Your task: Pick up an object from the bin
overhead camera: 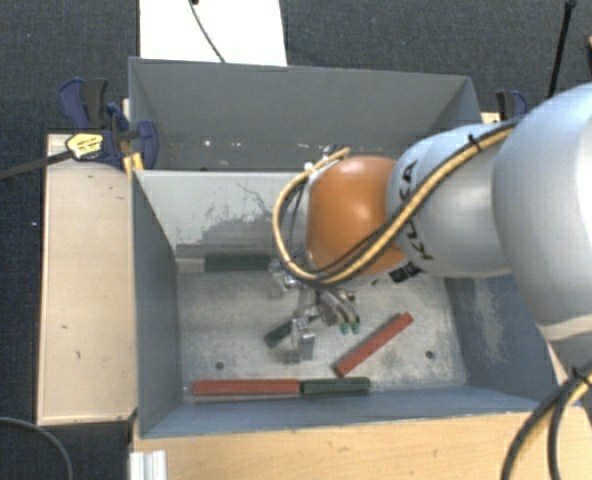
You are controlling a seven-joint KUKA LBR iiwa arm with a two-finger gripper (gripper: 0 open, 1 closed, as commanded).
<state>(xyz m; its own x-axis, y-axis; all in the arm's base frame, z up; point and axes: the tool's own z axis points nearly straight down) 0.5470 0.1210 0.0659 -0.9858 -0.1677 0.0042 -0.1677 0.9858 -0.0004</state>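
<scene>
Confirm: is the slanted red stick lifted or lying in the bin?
Lying: red stick rests on the bin floor, right of the gripper.

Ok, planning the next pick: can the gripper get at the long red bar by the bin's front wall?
Probably, though tightly. The red bar lies bare, nothing on it, and the gripper hangs close by. But it hugs the front wall, leaving little room there.

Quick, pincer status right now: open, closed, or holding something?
Pincer: cannot be told. It sits low in the bin, right beside a small dark green piece.
</scene>
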